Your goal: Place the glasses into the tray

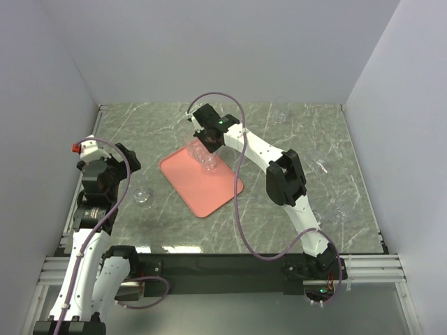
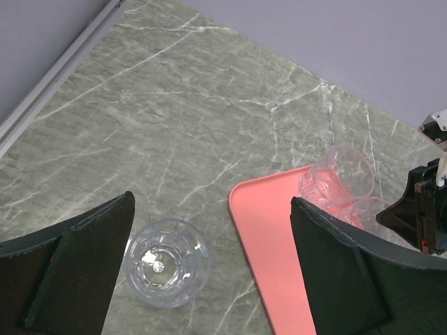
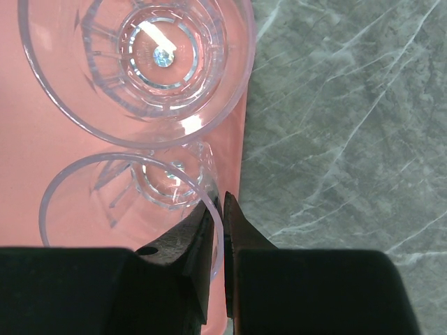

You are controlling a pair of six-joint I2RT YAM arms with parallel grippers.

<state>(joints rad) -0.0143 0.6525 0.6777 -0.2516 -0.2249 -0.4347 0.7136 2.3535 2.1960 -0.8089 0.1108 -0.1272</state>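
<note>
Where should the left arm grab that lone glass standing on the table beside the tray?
By the rim, from straight above. The lone glass stands upright, mouth up, so one finger of the open left gripper could drop inside and one outside, pinching the wall, as the right gripper does with its glass over the tray.

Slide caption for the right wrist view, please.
Right claw pinches one glass by its rim over the tray, beside a second glass.
</note>
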